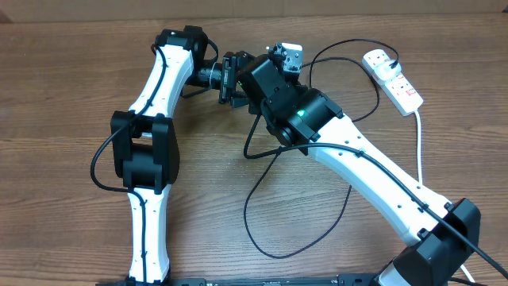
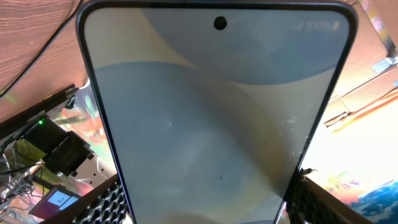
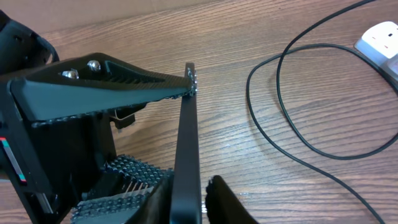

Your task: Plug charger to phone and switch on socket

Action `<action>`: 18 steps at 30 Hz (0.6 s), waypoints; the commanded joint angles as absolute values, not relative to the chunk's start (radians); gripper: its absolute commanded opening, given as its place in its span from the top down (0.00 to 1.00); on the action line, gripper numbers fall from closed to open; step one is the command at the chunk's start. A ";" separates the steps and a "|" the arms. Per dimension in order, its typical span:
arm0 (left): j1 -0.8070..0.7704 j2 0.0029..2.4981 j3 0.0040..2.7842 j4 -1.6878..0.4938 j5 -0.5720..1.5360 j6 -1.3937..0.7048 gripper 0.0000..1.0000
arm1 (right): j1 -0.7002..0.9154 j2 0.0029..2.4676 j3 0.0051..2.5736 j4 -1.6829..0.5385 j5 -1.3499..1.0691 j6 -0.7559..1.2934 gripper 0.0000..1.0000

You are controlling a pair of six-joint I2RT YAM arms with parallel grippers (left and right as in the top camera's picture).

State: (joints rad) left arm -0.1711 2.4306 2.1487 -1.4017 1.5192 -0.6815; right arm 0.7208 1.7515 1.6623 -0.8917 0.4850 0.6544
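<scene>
Slim dark-bezelled phone [image 2: 211, 118] with a pale blue-grey screen sits off the table, top centre of the overhead frame. It is clamped across its long edges by the left gripper [image 1: 232, 80]; ribbed black pads [image 2: 109, 202] press each side at the bottom of the left wrist frame. Judged reason for the hold: it presents a short end and steadies the body against a push from a connector. Right gripper [image 1: 275, 67] crowds in just beside it; cannot tell whether its jaws are parted or closed on anything, and no connector tip shows in any view. Long thin black cable [image 1: 262, 232] lies slack in loops on the brown wooden table [image 1: 63, 95] and runs up to the white power strip [image 1: 394, 79] at upper right, well apart from the phone. Switch state too small to read. Overhead gives the layout but hides the phone among the two wrists. Left wrist alone shows the screen on, with small white text at its upper right corner. Right wrist alone shows the phone [image 3: 186, 155] edge-on, a thin dark slab upright near frame centre, with cable and a corner of the power strip [image 3: 380, 36] at right.
</scene>
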 commanded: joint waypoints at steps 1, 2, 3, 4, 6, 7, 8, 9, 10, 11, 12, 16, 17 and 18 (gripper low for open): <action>-0.184 2.424 2.176 -1.401 1.579 -0.685 0.32 | 0.725 1.745 1.684 -0.891 0.477 0.659 0.86; -0.184 2.424 2.176 -1.401 1.579 -0.685 0.32 | 0.725 1.745 1.684 -0.891 0.474 0.659 0.87; -0.184 2.424 2.176 -1.399 1.579 -0.685 0.32 | 0.725 1.745 1.684 -0.891 0.471 0.659 0.89; -0.184 2.424 2.176 -1.398 1.579 -0.685 0.32 | 0.725 1.745 1.684 -0.891 0.470 0.659 0.91; -0.184 2.424 2.176 -1.398 1.580 -0.685 0.32 | 0.725 1.745 1.684 -0.891 0.470 0.659 0.94; -0.184 2.424 2.176 -1.398 1.579 -0.685 0.32 | 0.725 1.745 1.684 -0.891 0.470 0.659 0.95; -0.184 2.424 2.176 -1.398 1.579 -0.685 0.32 | 0.725 1.745 1.684 -0.891 0.469 0.659 0.96; -0.184 2.424 2.176 -1.398 1.579 -0.685 0.32 | 0.725 1.745 1.684 -0.892 0.470 0.662 0.96; -0.184 2.424 2.176 -1.398 1.579 -0.685 0.32 | 0.725 1.745 1.684 -0.895 0.470 0.668 0.96; -0.184 2.424 2.176 -1.398 1.579 -0.685 0.32 | 0.725 1.745 1.684 -0.898 0.470 0.678 0.96; -0.184 2.424 2.176 -1.398 1.579 -0.685 0.31 | 0.725 1.745 1.684 -0.900 0.470 0.685 0.96; -0.184 2.424 2.176 -1.375 1.579 -0.685 0.29 | 0.725 1.745 1.684 -0.906 0.470 0.714 0.96; -0.184 2.424 2.176 -1.365 1.579 -0.685 0.29 | 0.725 1.745 1.684 -0.906 0.471 0.730 0.96; -0.184 2.424 2.176 -1.355 1.579 -0.685 0.29 | 0.725 1.744 1.684 -0.907 0.471 0.760 0.96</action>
